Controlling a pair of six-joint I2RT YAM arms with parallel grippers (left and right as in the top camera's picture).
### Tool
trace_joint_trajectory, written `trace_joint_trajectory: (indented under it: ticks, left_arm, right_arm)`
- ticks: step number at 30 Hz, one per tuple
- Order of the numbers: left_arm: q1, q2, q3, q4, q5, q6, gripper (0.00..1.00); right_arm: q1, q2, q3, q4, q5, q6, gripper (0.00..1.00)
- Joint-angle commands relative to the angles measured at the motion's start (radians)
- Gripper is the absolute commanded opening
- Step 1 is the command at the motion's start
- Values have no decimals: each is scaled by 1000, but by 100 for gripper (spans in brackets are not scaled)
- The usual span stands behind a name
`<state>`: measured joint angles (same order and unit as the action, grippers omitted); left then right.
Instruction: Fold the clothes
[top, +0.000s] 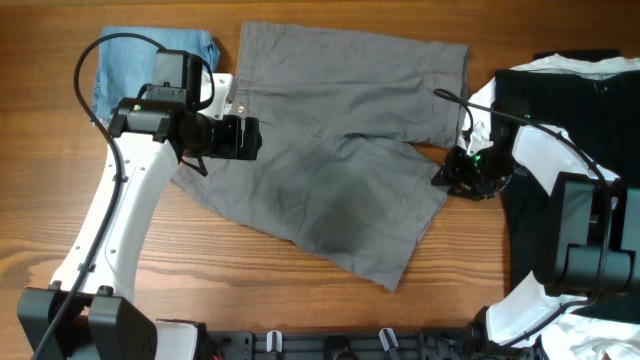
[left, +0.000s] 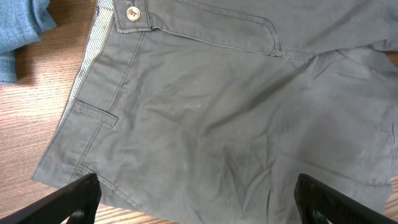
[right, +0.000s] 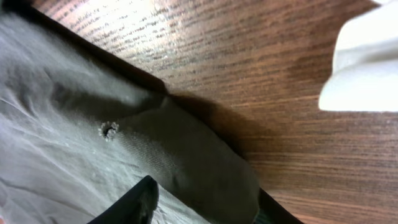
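**A:** Where are the mid-grey woven shorts (top: 340, 150)?

**B:** They lie spread flat mid-counter. The wide waistband (left: 99, 87) and its small pale button (left: 132, 12) are to the left. Both legs run right, and the nearer one slants toward the front edge.

**A:** And the tools?

**B:** The left tool (left: 196, 193) hovers over the waistband side with its fingers spread wide, holding nothing. The right tool (top: 448, 176) sits low at the nearer leg's hem. A fold of cloth lies between its fingers, but I cannot tell whether they are pressed onto it.

**A:** How should the fold go?

**B:** I'd take hem and waistband along one edge, lift them together and lay them over evenly, without dragging.

**A:** Is there room?

**B:** The brown wooden counter (top: 300, 300) is bare in front. The light-blue denim piece (top: 150, 60) lies just beside the waistband, and the black and white garments (top: 580, 100) crowd the right.
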<state>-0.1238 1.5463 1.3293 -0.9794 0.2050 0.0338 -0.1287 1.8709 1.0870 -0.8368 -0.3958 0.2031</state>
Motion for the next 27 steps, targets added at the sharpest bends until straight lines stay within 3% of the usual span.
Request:
trace_joint_trajectory:
  ticks: [1,5,7,11,13,14,15,16,21,24,27]
  left_arm:
    - [4,8,13,17,-13,15,100]
    - [4,8,13,21,-13,15,100]
    - [4,8,13,22,-13,15,100]
    - [4,8,13,29,-13,15,100]
    - [5,9,13,30,-13,15,100]
    - [5,15,13,37,-14,15,100]
    - [5,27,12,42,-17,15,100]
    - [5,48,11,38,-18,15,100]
    - [18,193,11,-87,-24,10,99]
    - [92,283,10,-179,-24,-18,83]
    - [163,328,-13,-179,-11,-18,68]
  right_arm:
    - [3,5,-6,48,-49,-19,36]
    - [1,2,-4,41,-99,-22,12]
    - [-15,0,22,44,-100,-19,6]
    - [-110,0,169,94,-100,10,4]
    - [-151,1,196,215,-100,87,4]
    - [-156,1,196,276,-104,92,14]
    - [-156,1,196,309,-105,85,43]
    - [-156,-2,201,304,-124,74,50]
    - [-157,-115,207,109,-190,29,53]
    - [-155,-247,207,-70,-184,13,56]
    - [-154,-285,207,-196,-171,10,59]
